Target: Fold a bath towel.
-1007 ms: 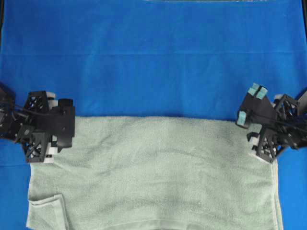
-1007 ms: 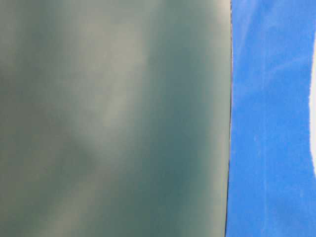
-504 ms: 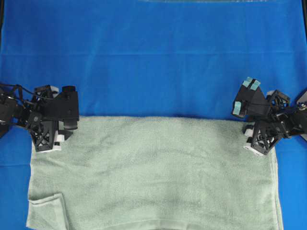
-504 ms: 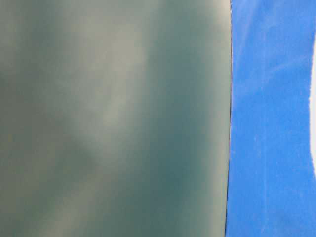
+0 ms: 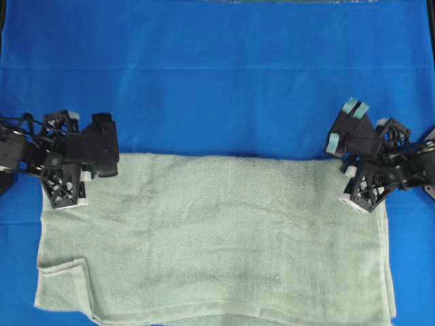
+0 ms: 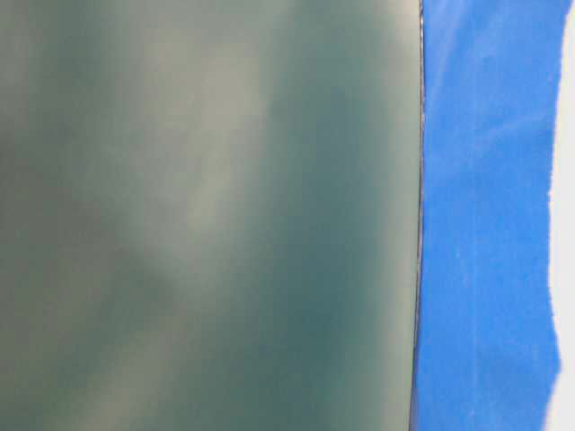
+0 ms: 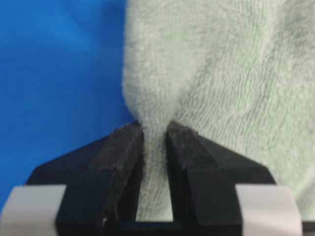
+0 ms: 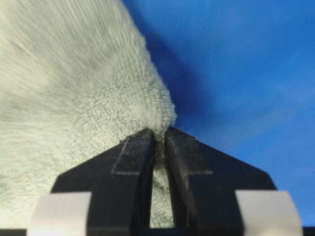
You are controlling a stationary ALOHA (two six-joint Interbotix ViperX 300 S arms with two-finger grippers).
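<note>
Table-level view is nearly useless: a blurred grey-green mass fills most of the frame, can't tell what it is, with only a strip of blue cloth (image 6: 485,224) down the right side. Neither pincer shows there.

Overhead: my fingertips are hidden under the black arm bodies, so pincer state can't be read from that view. The bath towel's (image 5: 217,238) lower edge runs off the bottom of the frame. Its lower-left corner looks turned over on itself, detail too soft to confirm.

Left pincer (image 7: 154,135): pads close together, clamped on a pinched ridge of the bath towel, with terry bunched up between them. Blue cloth fills the left of that view.

Right pincer (image 8: 159,140): pads almost together, clamped on the bath towel's corner, with a tuft of terry in the slit. Blue cloth fills the upper right of that view.

Overhead gives placement: the bath towel lies flat on the blue-covered surface (image 5: 217,75), spread across the lower half of the frame. Left pincer (image 5: 75,187) sits at its upper-left corner, right pincer (image 5: 357,187) at its upper-right corner. Only the wrist views show the grips; only overhead shows the full spread.
</note>
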